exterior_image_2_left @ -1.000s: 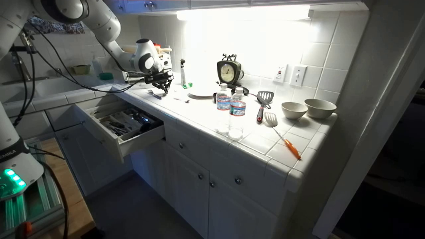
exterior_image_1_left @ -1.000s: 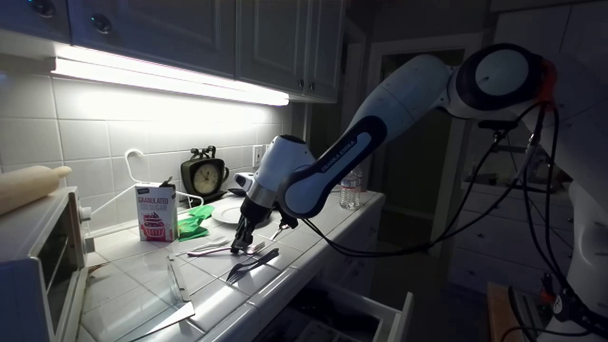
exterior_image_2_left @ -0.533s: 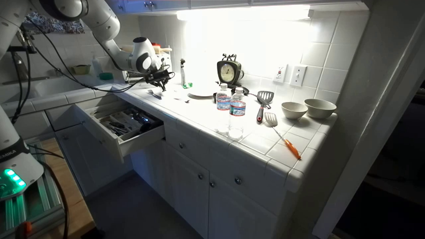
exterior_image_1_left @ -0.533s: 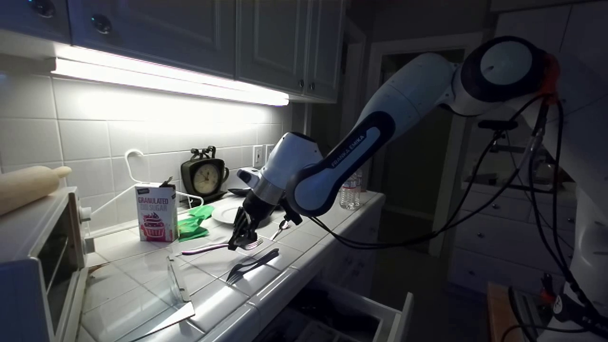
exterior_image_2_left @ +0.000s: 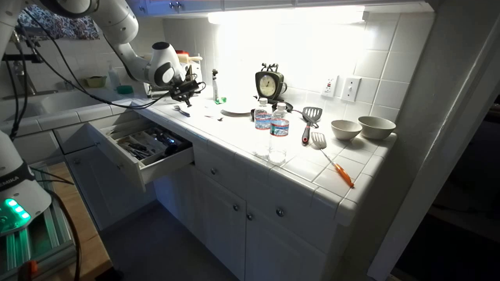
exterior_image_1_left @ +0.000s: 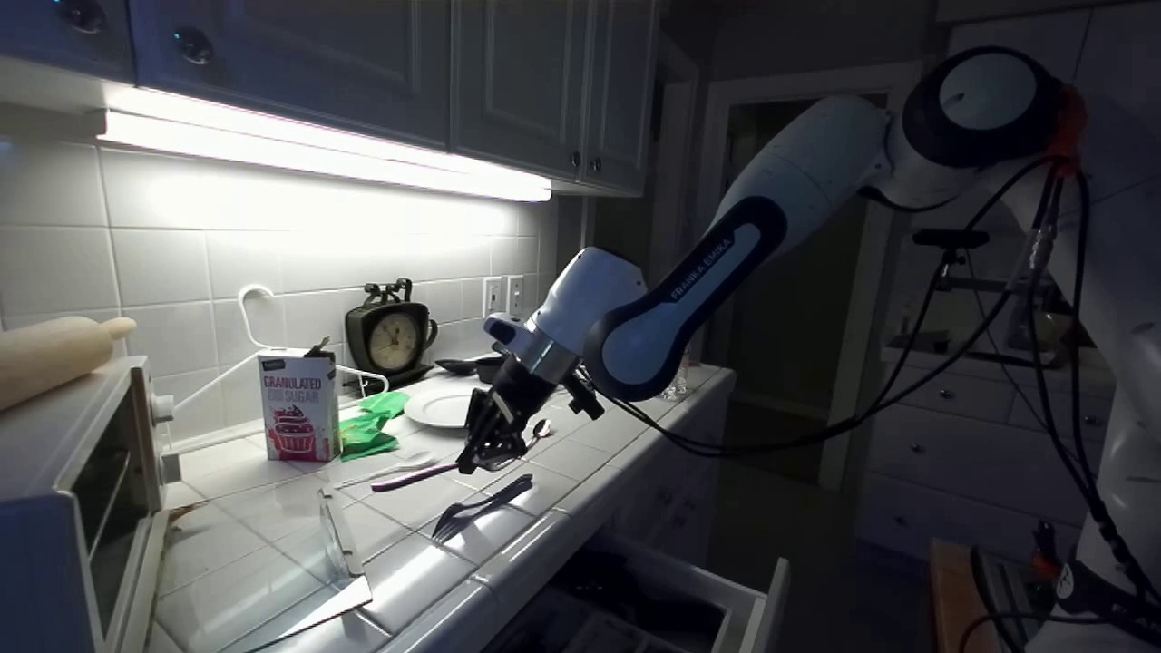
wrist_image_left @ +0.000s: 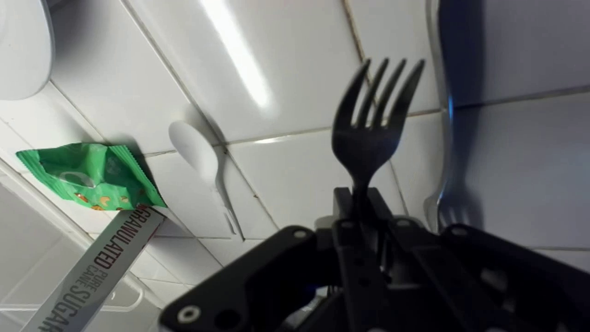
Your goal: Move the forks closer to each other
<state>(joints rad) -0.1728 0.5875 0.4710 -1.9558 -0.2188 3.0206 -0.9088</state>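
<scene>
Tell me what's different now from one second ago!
The fingers moved back toward the robot's base and up a little, bringing one fork along, pinched between them. I can't tell just when they first took hold; nothing was let go. The other fork, the sugar box and the white plate stayed where they were.

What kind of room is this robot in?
It's most likely a kitchen. There's a sink, and a box of granulated sugar and a white plate are on the tiled counter.
</scene>
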